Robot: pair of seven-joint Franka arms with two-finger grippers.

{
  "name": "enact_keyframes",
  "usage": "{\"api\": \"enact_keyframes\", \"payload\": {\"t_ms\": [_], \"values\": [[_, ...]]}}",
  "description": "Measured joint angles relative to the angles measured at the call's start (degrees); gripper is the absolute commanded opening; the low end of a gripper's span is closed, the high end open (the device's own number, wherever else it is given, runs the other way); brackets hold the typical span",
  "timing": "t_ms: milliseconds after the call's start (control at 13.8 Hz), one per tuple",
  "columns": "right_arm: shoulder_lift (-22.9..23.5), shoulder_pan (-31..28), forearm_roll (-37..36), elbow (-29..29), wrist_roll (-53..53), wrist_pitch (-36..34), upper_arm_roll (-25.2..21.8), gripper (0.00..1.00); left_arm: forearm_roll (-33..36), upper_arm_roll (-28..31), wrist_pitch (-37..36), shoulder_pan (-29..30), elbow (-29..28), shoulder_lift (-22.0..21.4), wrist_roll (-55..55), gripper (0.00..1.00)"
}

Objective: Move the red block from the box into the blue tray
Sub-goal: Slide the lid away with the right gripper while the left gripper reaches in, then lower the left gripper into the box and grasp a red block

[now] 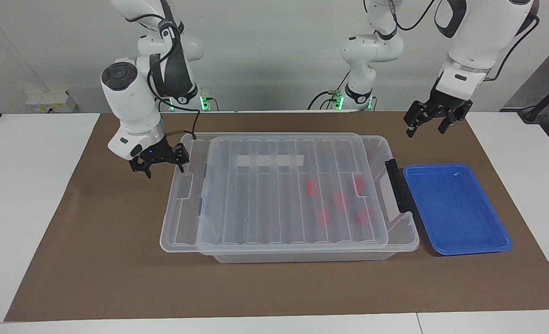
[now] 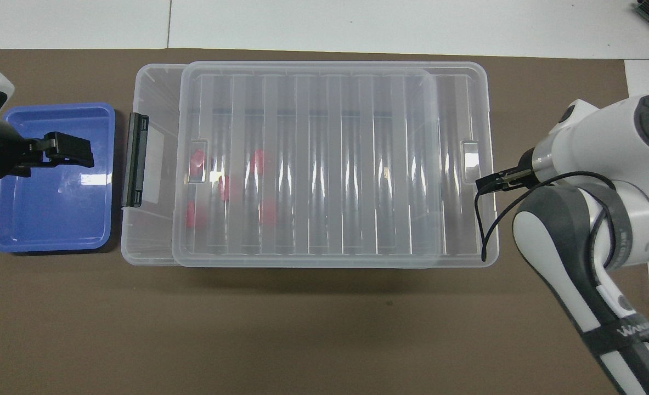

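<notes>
The clear box [image 1: 302, 256] stands mid-table on the brown mat, with its ribbed lid [image 1: 265, 195] lying shifted toward the right arm's end, overhanging there. Several red blocks [image 1: 339, 199] lie inside, near the black latch [image 1: 397, 185] end; they show through the lid [image 2: 329, 164] as red blocks [image 2: 225, 186]. The blue tray [image 1: 455, 208] sits empty beside that latch end. My right gripper [image 1: 161, 163] is open, one fingertip against the lid's overhanging end. My left gripper [image 1: 426, 127] hangs open and empty, high over the blue tray [image 2: 50, 214].
A brown mat [image 1: 116, 260] covers most of the white table [image 1: 23, 185]. The left arm's base [image 1: 362, 93] stands at the robots' edge. A black cable [image 2: 486, 230] droops from the right gripper [image 2: 491, 181] over the lid's corner.
</notes>
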Motion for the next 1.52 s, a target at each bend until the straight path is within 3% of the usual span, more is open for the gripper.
{"api": "enact_keyframes", "payload": {"t_ms": [435, 798, 1088, 1523], "values": [[0.0, -4.61, 0.0, -0.06, -14.13, -1.04, -0.01, 1.0, 0.01, -0.39, 10.37, -6.58, -5.63, 0.34, -8.98, 1.0], [0.0, -7.62, -0.08, -0.06, -23.64, -1.15, -0.06, 1.0, 3.25, -0.51, 16.06, -11.46, -5.94, 6.17, -17.4, 1.0], [-0.01, -9.06, -0.12, -0.06, -28.41, -1.15, -0.12, 1.0, 3.4, -0.52, 20.29, -12.84, -7.4, 10.06, -19.38, 1.0], [-0.01, -10.42, -0.16, -0.06, -31.86, -1.15, -0.14, 1.0, 3.42, -0.52, 25.36, -13.66, -13.74, 10.42, -20.67, 1.0]]}}
